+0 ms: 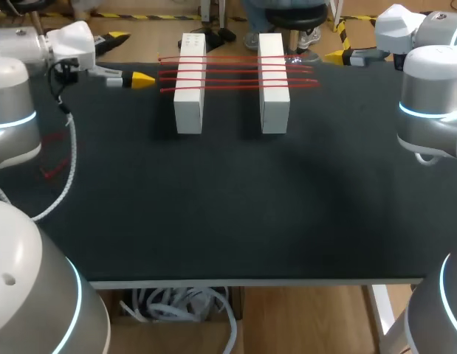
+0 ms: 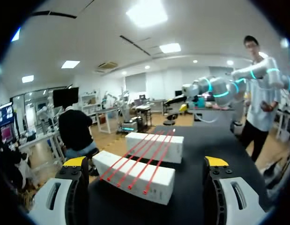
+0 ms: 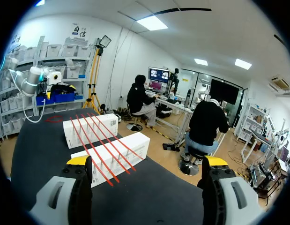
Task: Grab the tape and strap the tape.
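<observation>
Two white blocks (image 1: 190, 88) (image 1: 274, 87) stand side by side at the back of the black table. Several red tape strips (image 1: 235, 74) run across both of them. My left gripper (image 1: 142, 79) hovers just left of the left block, level with the strips, and it is open and empty. In the left wrist view the near block (image 2: 135, 180), the far block (image 2: 156, 147) and the strips (image 2: 140, 164) lie ahead of the open left gripper (image 2: 145, 161). My right gripper (image 1: 334, 55) hangs open right of the strips' ends. From the open right gripper (image 3: 146, 161), the blocks (image 3: 114, 157) (image 3: 91, 129) lie ahead and to one side.
A thin red loop (image 1: 55, 171) lies on the table (image 1: 228, 214) near its left edge, beside my left arm's white cable (image 1: 66, 181); the loop (image 3: 54, 118) also shows beyond the blocks in the right wrist view. The table's front edge (image 1: 250, 280) runs along the near side.
</observation>
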Motion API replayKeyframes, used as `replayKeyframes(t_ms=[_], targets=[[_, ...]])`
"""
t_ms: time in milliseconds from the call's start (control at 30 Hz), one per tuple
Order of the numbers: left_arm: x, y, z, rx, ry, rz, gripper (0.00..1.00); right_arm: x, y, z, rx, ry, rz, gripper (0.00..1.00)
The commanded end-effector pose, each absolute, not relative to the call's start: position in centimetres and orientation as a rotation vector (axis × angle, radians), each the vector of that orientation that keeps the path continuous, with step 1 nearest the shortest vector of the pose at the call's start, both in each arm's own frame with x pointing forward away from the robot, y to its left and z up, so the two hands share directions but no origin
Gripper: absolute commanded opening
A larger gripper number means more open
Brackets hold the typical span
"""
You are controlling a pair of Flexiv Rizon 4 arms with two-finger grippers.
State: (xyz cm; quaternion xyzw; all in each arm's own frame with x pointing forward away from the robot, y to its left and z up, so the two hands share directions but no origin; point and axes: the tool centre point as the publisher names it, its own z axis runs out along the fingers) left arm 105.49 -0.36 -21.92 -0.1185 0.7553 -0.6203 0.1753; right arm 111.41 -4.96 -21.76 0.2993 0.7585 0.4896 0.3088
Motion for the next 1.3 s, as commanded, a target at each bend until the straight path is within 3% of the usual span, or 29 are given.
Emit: replayKeyframes(t_ms=[33,233,267,300,367,400,600,633,767,967,1233,1300], targets=[[105.7,0.1,-22.8,-0.202,2.036,-1.917,1.0,111.4,-5.0,-21.8,0.791,2.006,1.294,1.0],[105.5,0.0,-23.4,-0.192,2.034,-1.917,1.0,111.4,-5.0,-21.8,0.791,2.006,1.294,1.0],[105.4,-0.1,-23.5,-0.189,2.035,-1.914,0.43,111.4,-5.0,-21.8,0.791,2.006,1.294,1.0],[105.3,-0.1,-23.7,-0.183,2.04,-1.914,0.35,111.4,-5.0,-21.8,0.791,2.006,1.294,1.0],[105.0,-0.2,-24.0,-0.162,2.038,-1.915,0.08,111.4,-5.0,-21.8,0.791,2.006,1.294,1.0],[105.0,-0.3,-24.3,-0.166,2.063,-1.9,0.04,111.4,-5.0,-21.8,0.791,2.006,1.294,1.0],[104.8,-0.5,-25.3,-0.172,2.08,-1.899,0.0,111.4,-5.0,-21.8,0.791,2.006,1.294,1.0],[104.8,-0.6,-25.5,-0.172,2.089,-1.899,0.09,111.4,-5.0,-21.8,0.791,2.006,1.294,1.0],[104.8,-0.9,-26.1,-0.16,2.103,-1.903,0.06,111.4,-5.0,-21.8,0.791,2.006,1.294,1.0],[104.9,-1.1,-27.0,-0.153,2.123,-1.914,0.23,111.4,-5.0,-21.8,0.791,2.006,1.294,1.0],[105.1,-1.5,-27.8,-0.153,2.141,-1.924,0.19,111.4,-5.0,-21.8,0.791,2.006,1.294,1.0],[105.1,-1.6,-27.9,-0.149,2.141,-1.93,0.23,111.4,-5.0,-21.8,0.791,2.006,1.294,1.0]])
